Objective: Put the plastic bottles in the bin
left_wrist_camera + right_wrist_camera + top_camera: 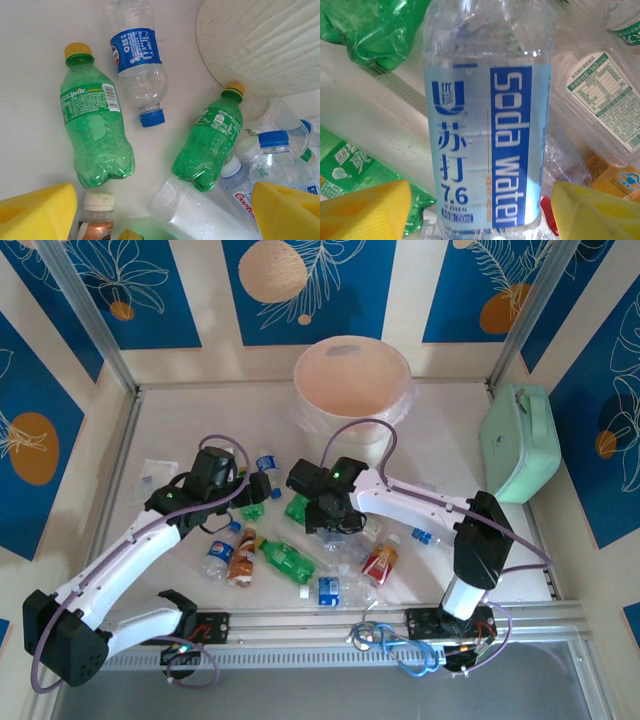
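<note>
Several plastic bottles lie in a loose heap on the white table in front of the round pale bin (352, 380). My right gripper (482, 212) is open and straddles a clear "soda water" bottle (485, 125) with a blue label. A narrow gap shows at each yellow pad (365, 210). From above, my right gripper (335, 525) sits over the middle of the heap. My left gripper (160, 215) is open above a frosted clear bottle (200, 215), between two green Sprite bottles (92, 130). My left gripper (258, 485) hovers at the heap's left end. The bin's ribbed wall (260, 45) shows at the upper right.
A mint-green case (518, 440) leans at the far right wall. A small clear plastic bag (155, 475) lies at the left. More bottles, among them a green one (285, 560) and a red-labelled one (380, 562), lie near the front rail. Bare table lies left of the bin.
</note>
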Tool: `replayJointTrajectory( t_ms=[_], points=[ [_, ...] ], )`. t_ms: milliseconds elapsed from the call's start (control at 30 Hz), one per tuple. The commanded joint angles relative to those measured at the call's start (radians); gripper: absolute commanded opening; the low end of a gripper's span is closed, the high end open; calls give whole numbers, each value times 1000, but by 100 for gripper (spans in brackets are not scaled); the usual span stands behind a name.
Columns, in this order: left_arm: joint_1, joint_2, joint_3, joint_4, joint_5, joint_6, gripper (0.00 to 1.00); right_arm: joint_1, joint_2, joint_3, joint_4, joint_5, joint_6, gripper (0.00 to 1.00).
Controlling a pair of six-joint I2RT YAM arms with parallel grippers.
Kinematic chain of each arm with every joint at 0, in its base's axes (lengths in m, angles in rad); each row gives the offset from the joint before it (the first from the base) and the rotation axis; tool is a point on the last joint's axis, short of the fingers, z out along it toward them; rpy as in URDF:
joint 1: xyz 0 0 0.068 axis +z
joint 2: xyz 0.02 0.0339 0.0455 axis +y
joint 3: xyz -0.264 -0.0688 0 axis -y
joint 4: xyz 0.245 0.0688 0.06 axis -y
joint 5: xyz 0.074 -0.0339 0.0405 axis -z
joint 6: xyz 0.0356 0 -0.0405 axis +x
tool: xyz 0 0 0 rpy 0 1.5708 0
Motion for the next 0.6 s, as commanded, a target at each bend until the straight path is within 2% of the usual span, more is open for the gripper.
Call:
replayJointTrajectory(
  t_ms=[0, 167, 367, 567],
  points=[
    [10, -19, -19, -15, -13, -24, 89, -16, 37, -14, 10, -29, -27, 72],
    [12, -24, -29, -10, -16, -34, 88, -22, 74, 8, -4, -1, -40, 69],
    [12, -16, -43, -27, -40, -26, 87, -15, 86, -3, 13, -7, -41, 55],
    [12, -12, -44, -23, -42, -33, 87, 22, 79, 42, -42, 33, -39, 49]
  ],
)
